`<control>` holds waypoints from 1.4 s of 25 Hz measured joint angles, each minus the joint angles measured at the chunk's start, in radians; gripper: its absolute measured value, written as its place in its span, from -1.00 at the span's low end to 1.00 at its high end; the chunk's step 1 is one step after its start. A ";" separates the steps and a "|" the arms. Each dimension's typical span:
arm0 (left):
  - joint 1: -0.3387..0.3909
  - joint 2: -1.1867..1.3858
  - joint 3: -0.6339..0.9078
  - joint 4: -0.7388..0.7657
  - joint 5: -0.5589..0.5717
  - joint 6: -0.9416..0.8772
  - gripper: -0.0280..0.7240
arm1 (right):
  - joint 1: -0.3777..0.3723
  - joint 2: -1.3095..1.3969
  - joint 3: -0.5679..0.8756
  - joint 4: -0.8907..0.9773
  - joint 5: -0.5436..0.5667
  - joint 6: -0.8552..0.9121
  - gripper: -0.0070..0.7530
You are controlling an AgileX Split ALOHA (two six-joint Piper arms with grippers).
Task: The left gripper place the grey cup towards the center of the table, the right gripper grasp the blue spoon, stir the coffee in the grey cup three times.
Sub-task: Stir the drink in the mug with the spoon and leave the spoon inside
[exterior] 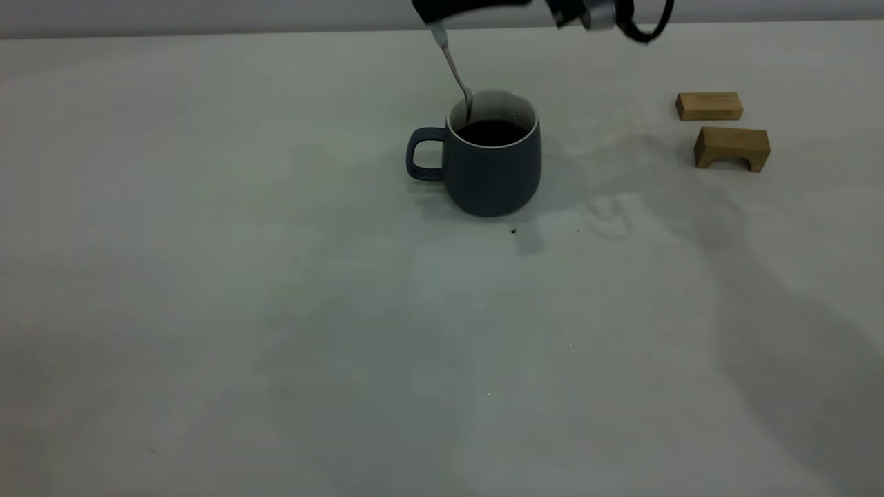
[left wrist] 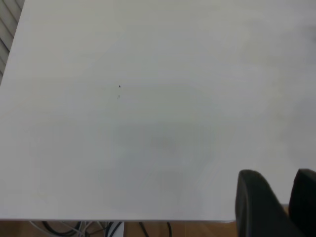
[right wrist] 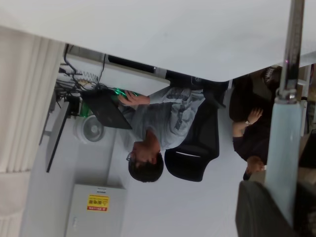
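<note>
My right gripper (exterior: 442, 21) sits at the top edge of the exterior view, just above and slightly left of the grey cup (exterior: 492, 162), clamped on the pale handle of the blue spoon (exterior: 456, 72). The spoon's long axis slants down and to the right from the gripper into the cup, with its metal bowl dipped at the left inner wall, at or just under the coffee (exterior: 492, 131). In the right wrist view the blue spoon (right wrist: 284, 148) runs straight out from between the fingers (right wrist: 256, 212), handle pinched, metal shank pointing away. The cup stands upright near the middle of the table (exterior: 276, 310), handle to the left, so I judge the placing step done and stirring is the step in hand. The move hinges on that tilt: I sweep the bowl round inside the rim without levering against the left wall. My left gripper (left wrist: 279, 197) is away from the cup over bare table near its edge, fingers apart with a gap and holding nothing. Two wooden blocks (exterior: 722, 131) lie well right of the cup, out of the way.
</note>
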 joint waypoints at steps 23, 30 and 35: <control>0.000 0.000 0.000 0.000 0.000 0.000 -0.29 | -0.030 0.169 -0.003 0.174 -0.181 -0.192 -0.62; 0.000 -0.001 0.000 0.000 0.000 0.000 -0.29 | -0.051 0.159 -0.014 0.097 -0.186 0.011 -0.62; 0.000 -0.001 0.000 0.000 0.000 0.000 -0.29 | -0.055 0.160 -0.015 0.061 -0.144 0.170 -0.62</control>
